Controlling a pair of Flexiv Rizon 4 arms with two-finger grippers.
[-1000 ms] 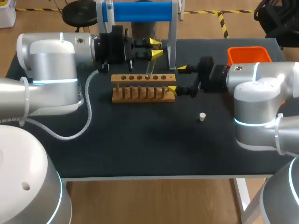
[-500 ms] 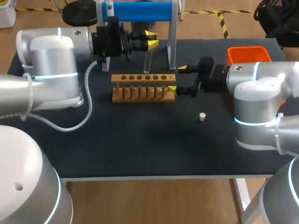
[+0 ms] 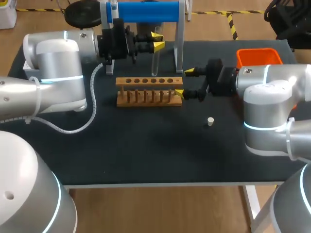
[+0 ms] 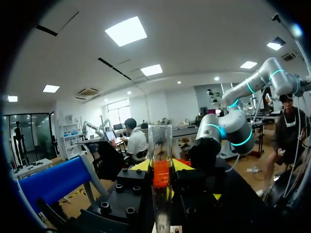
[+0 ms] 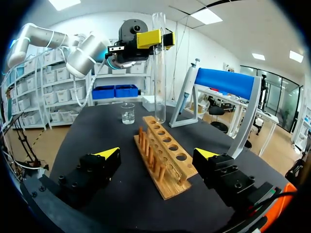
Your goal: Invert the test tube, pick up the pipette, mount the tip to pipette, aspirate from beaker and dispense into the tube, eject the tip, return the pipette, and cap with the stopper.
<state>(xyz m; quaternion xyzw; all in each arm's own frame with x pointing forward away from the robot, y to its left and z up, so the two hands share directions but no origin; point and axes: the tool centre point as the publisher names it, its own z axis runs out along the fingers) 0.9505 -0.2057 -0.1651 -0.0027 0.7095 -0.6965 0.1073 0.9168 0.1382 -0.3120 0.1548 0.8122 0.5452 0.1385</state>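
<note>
A clear glass test tube [image 3: 155, 60] hangs upright just above the back row of the wooden rack [image 3: 149, 91], clear of its holes. My left gripper [image 3: 156, 41] is shut on the tube's upper part. In the left wrist view the tube [image 4: 160, 145] stands between the yellow tips of that gripper [image 4: 160, 167]. My right gripper [image 3: 184, 82] is open, with a finger on each side of the rack's right end. Its wrist view shows the rack [image 5: 163, 150] ahead of the open right gripper [image 5: 156, 155] and the held tube [image 5: 159, 68] beyond. A small white stopper [image 3: 210, 121] lies right of the rack.
The blue pipette stand [image 3: 146, 12] with the pipette [image 5: 191, 80] hanging on it is behind the rack. A small glass beaker [image 5: 128, 112] stands past the rack's far end. An orange bin [image 3: 258, 57] sits at the back right. Bare black table [image 3: 146, 145] lies in front.
My left gripper has drawn the test tube slightly back. The right arm has not moved.
</note>
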